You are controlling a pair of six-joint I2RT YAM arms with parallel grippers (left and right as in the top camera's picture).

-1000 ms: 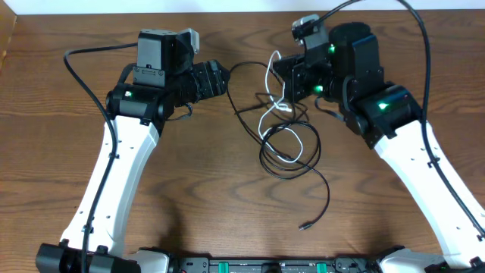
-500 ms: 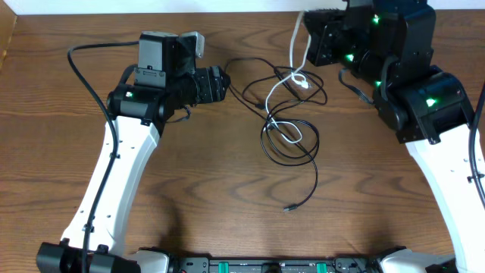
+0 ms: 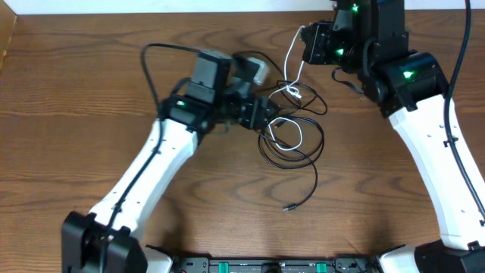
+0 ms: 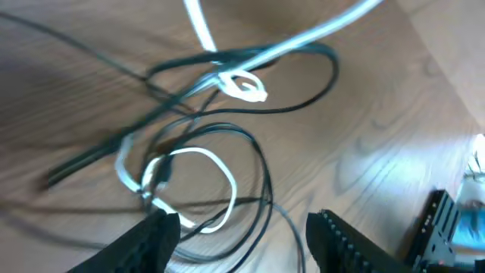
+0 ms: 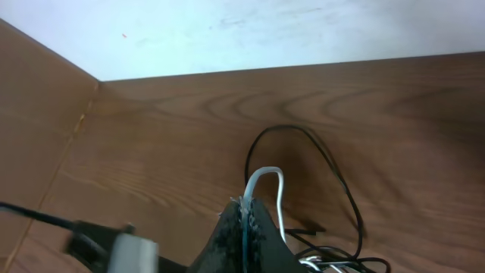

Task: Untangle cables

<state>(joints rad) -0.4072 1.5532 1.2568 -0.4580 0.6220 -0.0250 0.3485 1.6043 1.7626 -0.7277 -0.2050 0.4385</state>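
Thin black cables (image 3: 292,144) and one white cable (image 3: 290,61) lie tangled in the middle of the table. My right gripper (image 3: 308,39) is shut on the white cable (image 5: 265,182) and holds it lifted at the back, the cord running down into the tangle. My left gripper (image 3: 264,115) is open just left of the tangle, well above it. In the left wrist view its fingers (image 4: 151,239) straddle black loops (image 4: 250,159) and a white loop (image 4: 212,163). A black plug end (image 3: 289,206) lies toward the front.
The table's back edge and a white wall (image 5: 250,30) are close behind my right gripper. Thick black robot cables (image 3: 151,57) arch over the left arm and beside the right arm.
My left arm has swung right, bringing its open gripper up to the tangle. My right gripper holds the white cable at the back, a little lower than half a second ago.
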